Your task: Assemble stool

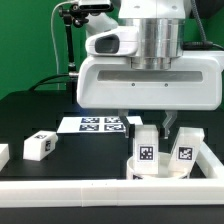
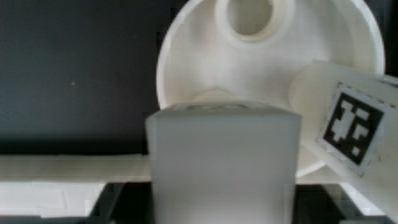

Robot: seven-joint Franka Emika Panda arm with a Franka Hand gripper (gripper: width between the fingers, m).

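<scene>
The stool's round white seat (image 1: 160,168) lies flat in the front corner of the rails; the wrist view shows its disc (image 2: 222,70) with an oval hole. One blocky white leg (image 1: 146,146) with a square tag stands upright on the seat. My gripper (image 1: 151,124) comes down over it and is shut on it, and in the wrist view that leg (image 2: 222,155) fills the space between the jaws (image 2: 222,205). A second tagged leg (image 1: 187,145) stands just beside it on the exterior view's right (image 2: 356,115). A third leg (image 1: 40,146) lies loose on the black table at the exterior view's left.
The marker board (image 1: 100,124) lies flat behind the seat. Long white rails run along the front (image 1: 90,196) and the exterior view's right (image 1: 214,160). Another white piece (image 1: 3,153) is cut off at the exterior view's left edge. A black stand (image 1: 68,40) rises at the back.
</scene>
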